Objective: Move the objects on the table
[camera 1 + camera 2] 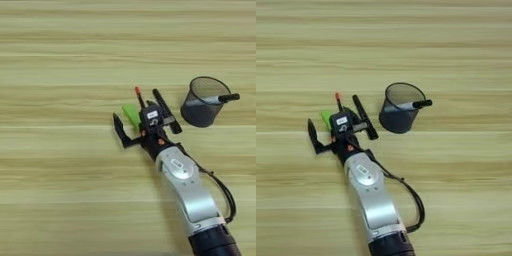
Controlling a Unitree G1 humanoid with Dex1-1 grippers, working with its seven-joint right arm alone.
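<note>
The right gripper is reaching in from the bottom right on its silver forearm, with its fingers spread wide and grasping nothing. One black finger is sticking out to the left of the green block, apart from it, while the other side of the gripper is lying over the block's right edge, so whether that side is touching the block cannot be told. The block is sitting in the gap between them, flat on the table, slanted.

Taking the green block as the landmark: the thin pen with the orange-red tip is lying just beside its upper right, tip pointing up and away, its lower end passing behind the gripper body. The long black marker is lying a little further right of the block, slanted the same way, its lower end near the gripper's wrist. The dark mesh pen cup is standing well to the right of the block, upright, with a black-tipped pen resting across its rim and sticking out to the right. A black cable is looping off the forearm, below and right of the block.
</note>
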